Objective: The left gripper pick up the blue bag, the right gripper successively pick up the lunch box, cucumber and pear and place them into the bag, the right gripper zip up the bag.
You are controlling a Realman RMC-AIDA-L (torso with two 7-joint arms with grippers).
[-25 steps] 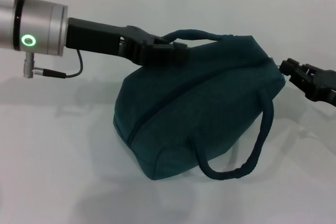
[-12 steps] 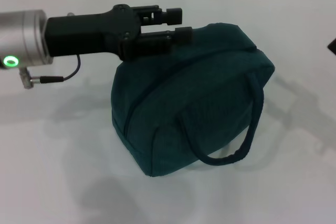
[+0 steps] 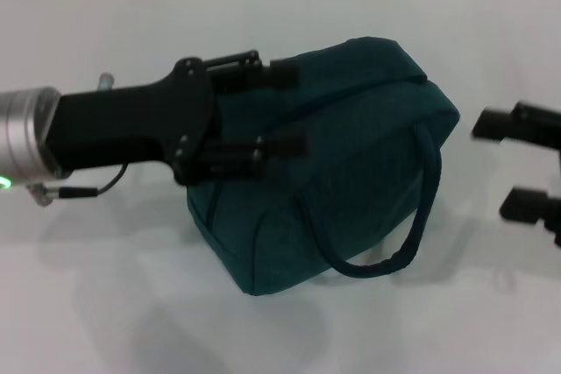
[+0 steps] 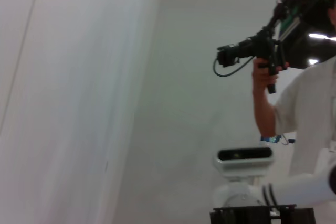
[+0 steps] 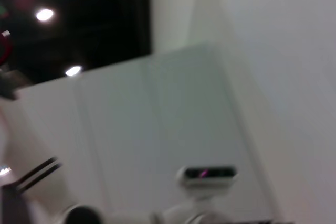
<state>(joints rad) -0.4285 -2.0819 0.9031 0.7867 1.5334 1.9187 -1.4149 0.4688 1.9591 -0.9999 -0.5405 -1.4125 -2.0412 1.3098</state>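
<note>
The blue bag [image 3: 351, 155] rests on the white table [image 3: 105, 304], and no lining shows. One loop handle [image 3: 412, 234] hangs down its front. My left gripper [image 3: 285, 109] is open, its two fingers spread one above the other over the bag's upper left side; I cannot tell whether they touch the fabric. My right gripper [image 3: 507, 164] is open at the right edge of the head view, a little apart from the bag's right end. The lunch box, cucumber and pear are out of view. Neither wrist view shows the table.
The left wrist view shows a wall, a person [image 4: 310, 114] holding a camera rig, and the robot's head [image 4: 244, 156]. A blurred wall and the robot's head [image 5: 205, 174] show in the right wrist view. Bare tabletop surrounds the bag.
The left gripper let go of the bag's handle, rolled, and rose with its fingers wide apart. The right gripper left the view and is back, open. The bag has settled.
</note>
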